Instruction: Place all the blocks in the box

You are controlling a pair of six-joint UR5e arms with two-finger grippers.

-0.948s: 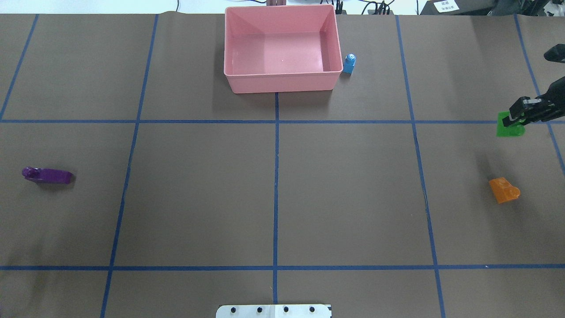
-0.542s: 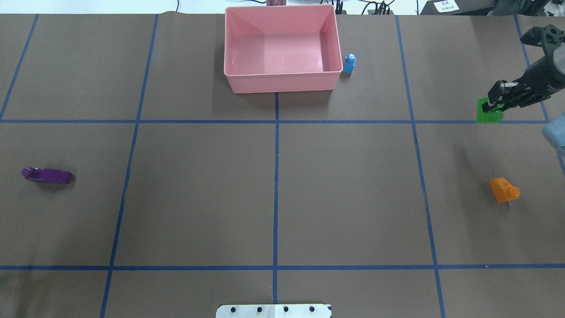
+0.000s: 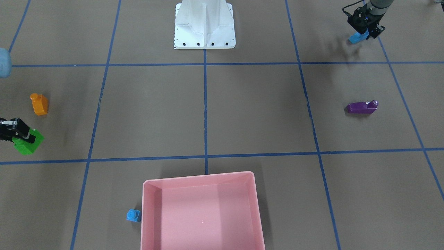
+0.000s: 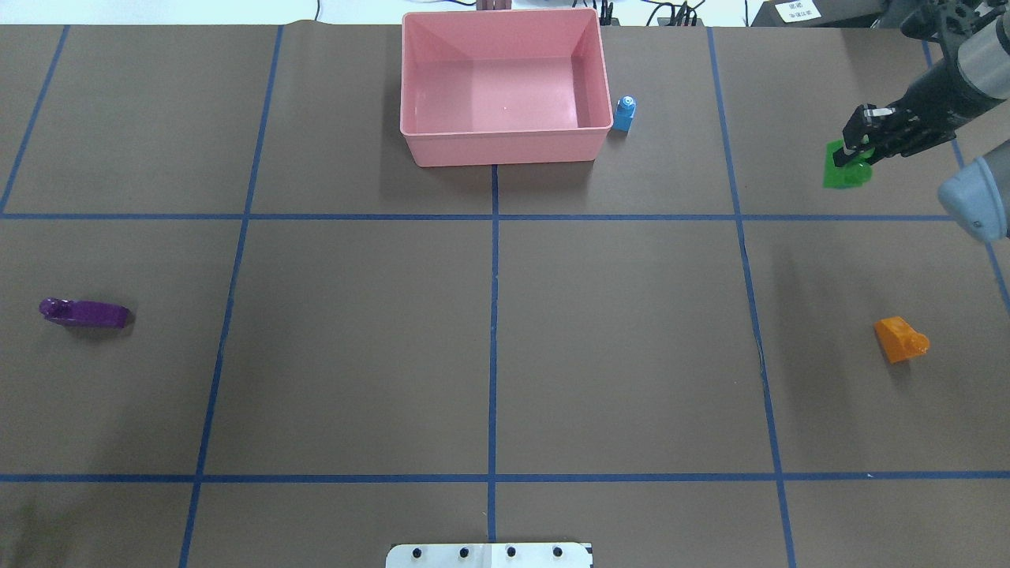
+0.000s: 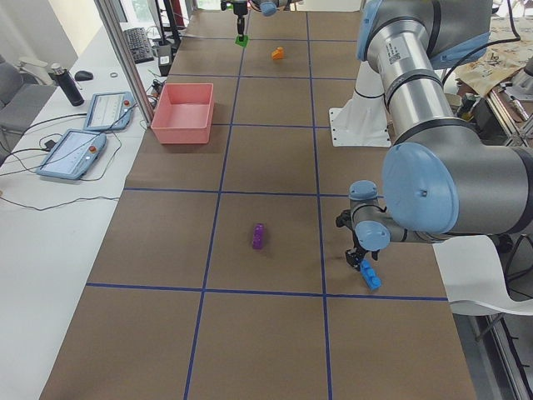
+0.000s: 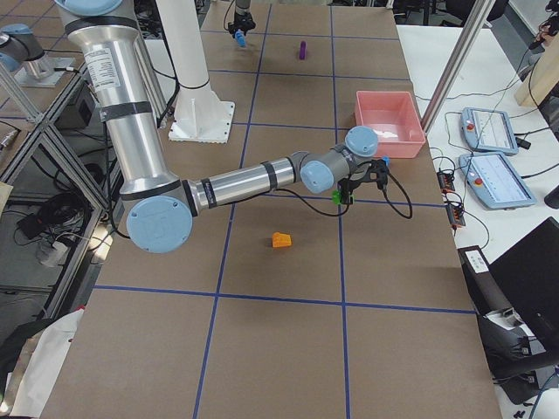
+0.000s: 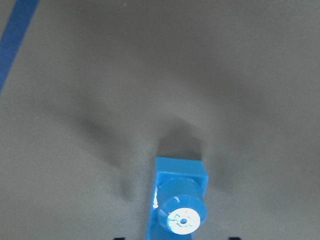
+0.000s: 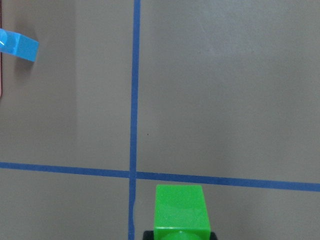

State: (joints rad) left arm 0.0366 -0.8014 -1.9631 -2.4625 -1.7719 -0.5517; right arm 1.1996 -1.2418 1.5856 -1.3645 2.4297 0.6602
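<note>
1. Your right gripper (image 4: pixel 854 150) was closed on the green block (image 4: pixel 848 175) and looked to hold it off the bench near the far right corner. It pinched one end only, so the block could twist or drop.
2. The box (image 4: pixel 505 148) sat mid far edge, well apart. If you released early or low, the block would hit the wall or land outside.
3. The tiny blue block (image 4: pixel 625 113) stood just beside the box's right wall, so a low pass could knock it.
4. Your left gripper (image 3: pixel 363 32) was over the long blue block (image 3: pixel 355 38) at the robot-side left corner. I couldn't tell whether it had closed. The block sat skewed and could swing.
5. The orange block (image 4: pixel 901 339) and purple block (image 4: pixel 85 312) lay near the right and left ends. Their sloped faces could slip, and both arms could clash at the box.
</note>
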